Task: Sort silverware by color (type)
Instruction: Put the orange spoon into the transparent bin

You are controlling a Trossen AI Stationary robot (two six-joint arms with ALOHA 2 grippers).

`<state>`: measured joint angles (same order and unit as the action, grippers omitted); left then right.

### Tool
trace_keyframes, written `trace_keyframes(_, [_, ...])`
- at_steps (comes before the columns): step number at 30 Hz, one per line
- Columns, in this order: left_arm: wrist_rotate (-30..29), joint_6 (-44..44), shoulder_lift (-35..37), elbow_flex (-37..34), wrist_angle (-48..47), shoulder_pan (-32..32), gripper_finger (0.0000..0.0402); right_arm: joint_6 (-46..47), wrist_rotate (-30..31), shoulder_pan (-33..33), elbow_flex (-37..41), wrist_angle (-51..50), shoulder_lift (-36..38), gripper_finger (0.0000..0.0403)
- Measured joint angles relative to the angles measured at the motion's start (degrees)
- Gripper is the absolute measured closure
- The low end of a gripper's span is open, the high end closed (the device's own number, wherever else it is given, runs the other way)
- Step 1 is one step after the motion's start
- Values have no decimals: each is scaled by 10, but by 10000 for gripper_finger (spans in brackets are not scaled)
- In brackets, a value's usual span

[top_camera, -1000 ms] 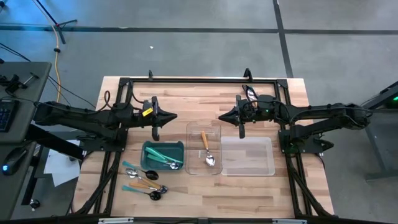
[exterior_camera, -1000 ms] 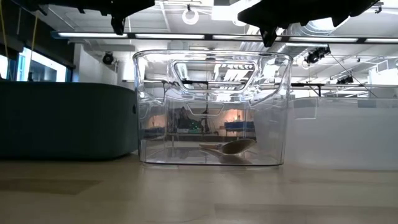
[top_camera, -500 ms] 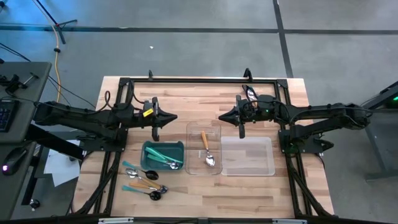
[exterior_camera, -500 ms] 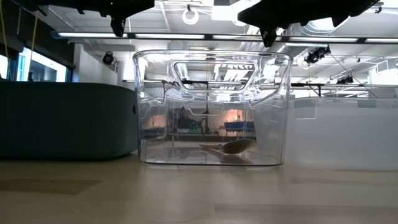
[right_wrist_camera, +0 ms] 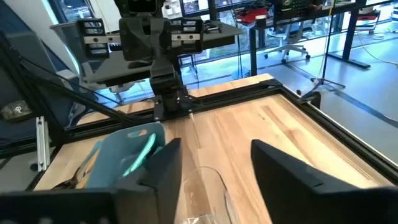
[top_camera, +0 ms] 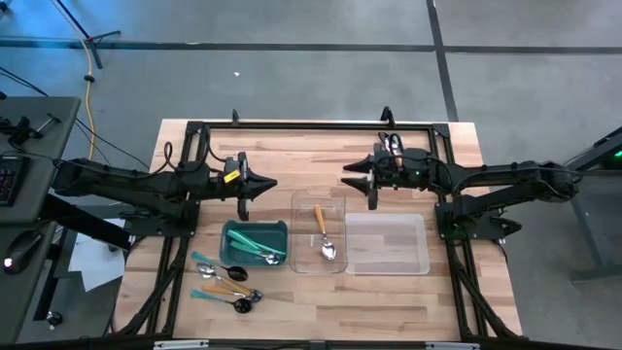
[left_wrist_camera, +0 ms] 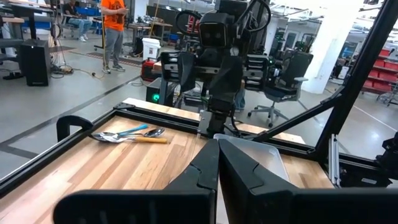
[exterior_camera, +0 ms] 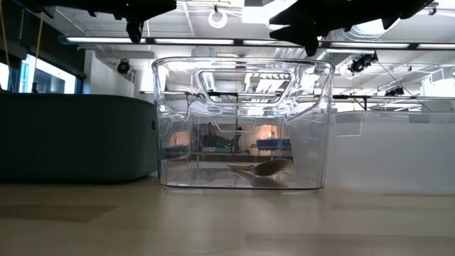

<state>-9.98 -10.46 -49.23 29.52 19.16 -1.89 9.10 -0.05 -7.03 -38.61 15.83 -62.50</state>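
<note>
Both grippers hover level above the table's far half, tips facing each other. My left gripper [top_camera: 273, 182] is shut and empty, above the teal bin [top_camera: 233, 255]. My right gripper [top_camera: 346, 175] is open and empty, above the far end of the middle clear tray [top_camera: 302, 231]. Teal-handled silverware [top_camera: 255, 243] lies in the bin. One orange-handled spoon [top_camera: 325, 233] lies on the middle tray's floor and also shows in the low view [exterior_camera: 260, 169]. Several loose spoons [top_camera: 222, 282] lie on the table near the front left.
A second clear tray [top_camera: 387, 243] sits to the right of the first. A black frame [top_camera: 311, 124] runs around the tabletop. Bare wood lies along the far side and front right. People stand in the room beyond [left_wrist_camera: 114, 25].
My right gripper has opened, its fingers spreading apart while it stays where it was. The left arm and the silverware have not moved.
</note>
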Motion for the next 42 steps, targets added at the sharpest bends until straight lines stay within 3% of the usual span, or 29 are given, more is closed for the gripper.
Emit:
trace_keyframes(4, [0,0,0,0,0,0,401,-1,0,0,0,-1,0,202])
trace_keyframes(10, [0,0,0,0,0,0,401,0,0,0,0,-1,0,198])
trace_keyframes(13, [0,-6,0,0,0,0,401,42,43,0,-15,-29,-1,198])
trace_keyframes(17, [0,-15,0,0,-1,0,401,113,170,-27,-105,-221,-1,198])
trace_keyframes(19, [0,-15,0,0,-1,0,401,137,189,-60,-158,-349,-9,198])
trace_keyframes(22, [0,-15,0,0,-1,0,401,148,187,-125,-222,-513,-29,198])
trace_keyframes(26, [0,-17,0,0,-2,0,401,147,154,-210,-248,-628,-63,198])
trace_keyframes(31, [0,-30,0,0,-13,0,401,117,75,-301,-216,-649,-113,198])
trace_keyframes(42, [-5,-30,0,0,-16,0,401,99,49,-395,-187,-637,-259,198])
